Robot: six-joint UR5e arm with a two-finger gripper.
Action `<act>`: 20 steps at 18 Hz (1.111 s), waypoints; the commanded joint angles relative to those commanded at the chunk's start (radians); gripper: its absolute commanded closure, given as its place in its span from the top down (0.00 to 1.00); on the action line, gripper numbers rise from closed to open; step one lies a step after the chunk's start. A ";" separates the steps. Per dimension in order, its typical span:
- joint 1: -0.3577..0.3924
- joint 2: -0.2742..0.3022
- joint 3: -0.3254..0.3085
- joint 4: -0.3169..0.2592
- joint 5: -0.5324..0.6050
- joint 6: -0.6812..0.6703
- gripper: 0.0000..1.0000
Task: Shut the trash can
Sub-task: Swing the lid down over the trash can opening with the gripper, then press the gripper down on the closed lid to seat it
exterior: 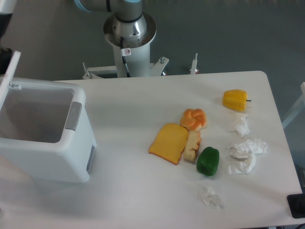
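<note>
Your trash can (45,131) sits open at the table's (128,200) left edge, nothing visible inside, white lid (9,69) tilted up, grey tab facing right. The gripper (4,28) shows at the top-left corner; you cannot tell its finger spacing. Toast (168,142), peppers and crumpled tissues lie to the right.

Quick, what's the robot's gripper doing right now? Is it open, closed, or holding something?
Gripper: only a dark part shows at the top left corner, behind the trash can and its raised lid; open or closed cannot be told.
</note>
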 joint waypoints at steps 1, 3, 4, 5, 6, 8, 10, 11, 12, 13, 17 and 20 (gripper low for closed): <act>0.003 0.000 0.000 0.000 0.002 0.003 1.00; 0.026 0.000 -0.003 0.000 0.005 0.005 1.00; 0.035 0.000 -0.005 -0.002 0.006 0.002 1.00; 0.040 0.000 -0.014 0.000 0.008 0.005 1.00; 0.054 0.002 -0.020 0.000 0.006 0.008 1.00; 0.066 0.000 -0.025 0.000 0.005 0.009 1.00; 0.074 -0.003 -0.028 0.000 0.006 0.009 1.00; 0.081 -0.003 -0.034 0.000 0.005 0.009 1.00; 0.084 -0.003 -0.034 0.000 0.005 0.011 1.00; 0.094 -0.003 -0.034 0.000 0.003 0.012 1.00; 0.104 -0.008 -0.037 0.000 0.006 0.014 1.00; 0.127 -0.008 -0.038 0.000 0.003 0.014 1.00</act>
